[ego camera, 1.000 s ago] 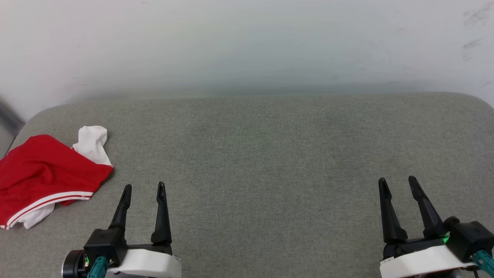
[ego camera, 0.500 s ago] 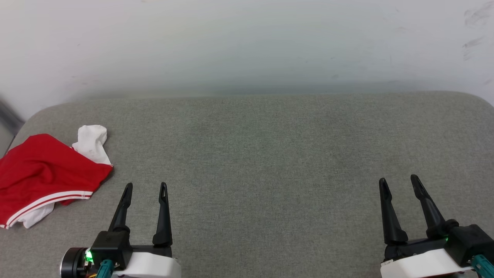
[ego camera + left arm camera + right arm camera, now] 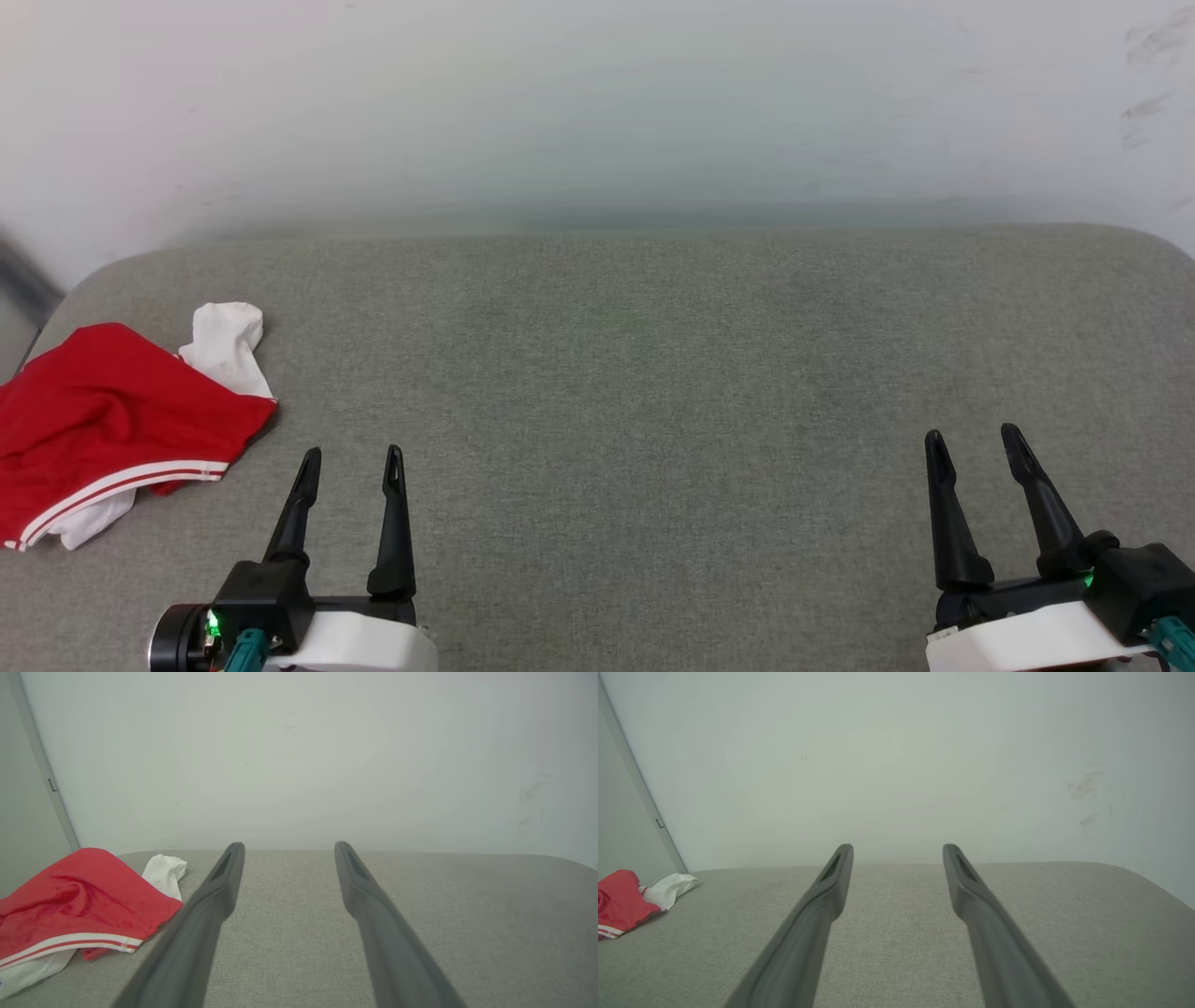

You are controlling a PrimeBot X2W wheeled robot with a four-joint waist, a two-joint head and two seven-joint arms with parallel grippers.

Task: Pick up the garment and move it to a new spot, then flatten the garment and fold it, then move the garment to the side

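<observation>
Head view: your garment lies crumpled at the left edge of the frame on the counter, so you're likely at the first step, the pick-up. The left pincer, lower left, and the right pincer, lower right, both stand spread and empty.

Left wrist view: the garment sits lower left, near the left finger. Your next move should turn your whole body leftward toward it.

Right wrist view: the garment is at far left, well apart.
</observation>
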